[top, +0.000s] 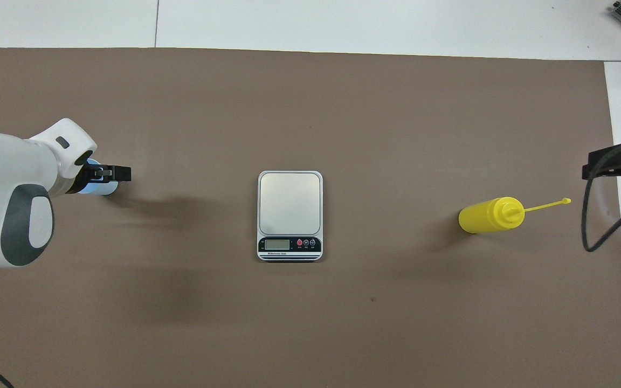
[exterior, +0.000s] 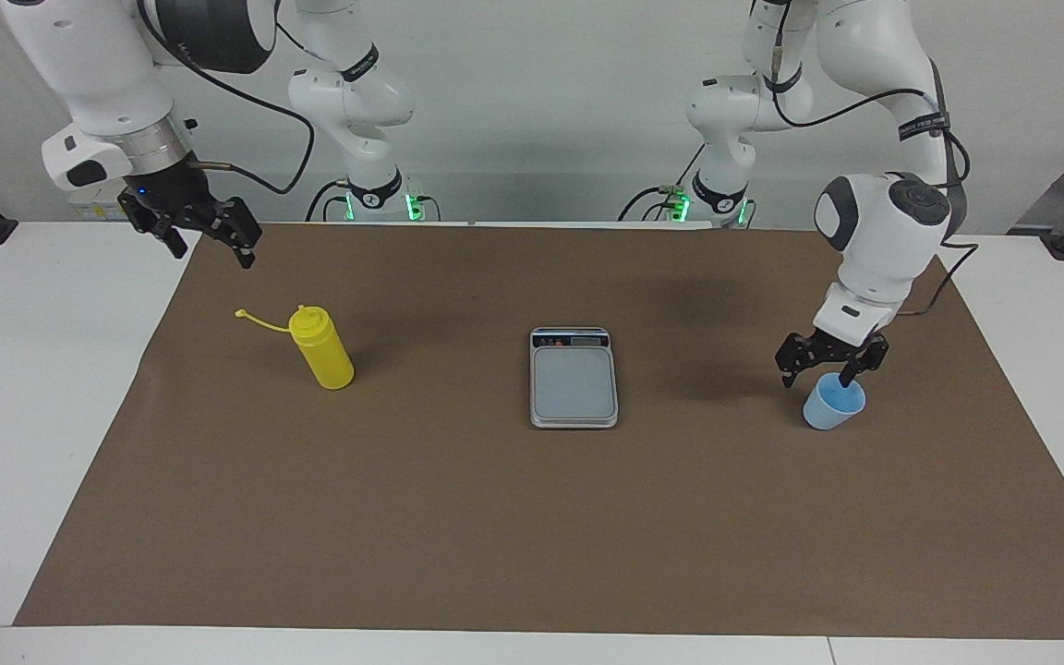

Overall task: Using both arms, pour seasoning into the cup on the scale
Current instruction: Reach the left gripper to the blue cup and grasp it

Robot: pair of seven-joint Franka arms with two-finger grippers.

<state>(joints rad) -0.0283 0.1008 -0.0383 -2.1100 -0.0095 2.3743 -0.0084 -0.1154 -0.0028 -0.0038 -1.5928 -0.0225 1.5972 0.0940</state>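
Note:
The yellow seasoning bottle (exterior: 321, 349) (top: 485, 215) stands upright on the brown mat toward the right arm's end, with its cap strap (exterior: 259, 320) hanging open. The silver scale (exterior: 574, 379) (top: 290, 207) lies mid-mat, bare, with its display toward the robots. The light blue cup (exterior: 834, 405) (top: 98, 188) stands on the mat toward the left arm's end. My left gripper (exterior: 818, 377) (top: 111, 173) is open, low over the cup, with one finger inside the rim and one outside. My right gripper (exterior: 209, 238) (top: 593, 166) is open and empty, raised over the mat's edge, away from the bottle.
The brown mat (exterior: 532, 536) covers most of the white table (exterior: 33, 388). Both arm bases stand along the table's robot end. A black cable (top: 593, 226) loops above the right gripper.

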